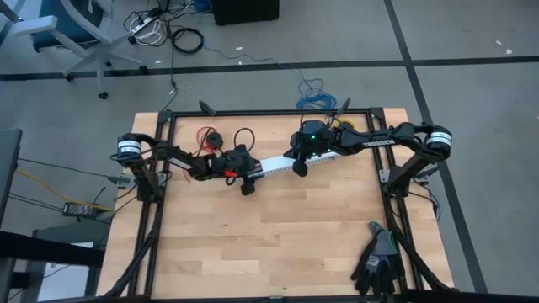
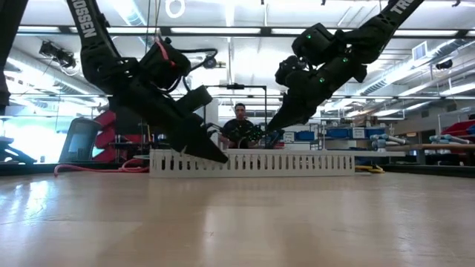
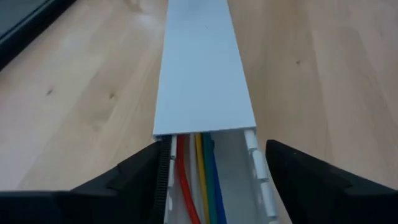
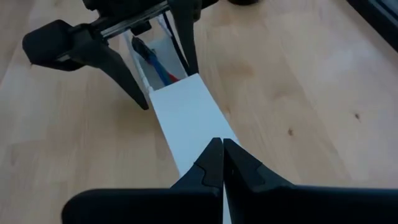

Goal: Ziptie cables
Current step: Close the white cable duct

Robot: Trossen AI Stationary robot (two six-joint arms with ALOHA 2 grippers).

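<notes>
Black work gloves (image 1: 376, 263) sit at the near right of the light wooden desk (image 1: 278, 244), out of play. Cables (image 3: 198, 180), a run of red, yellow, green and blue wires, lie inside the long white plastic channel (image 1: 278, 164) running left to right across the far half. Left claw (image 1: 247, 178) is wide open, straddling the channel's uncovered left end, so it's nearer. Right claw (image 4: 222, 163) is pinched shut, empty, tips on the white lid (image 4: 186, 115). Can't spot the ziptie.

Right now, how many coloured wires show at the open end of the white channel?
4: red, yellow, green and blue, side by side inside the white channel; its cover may hide others.
</notes>
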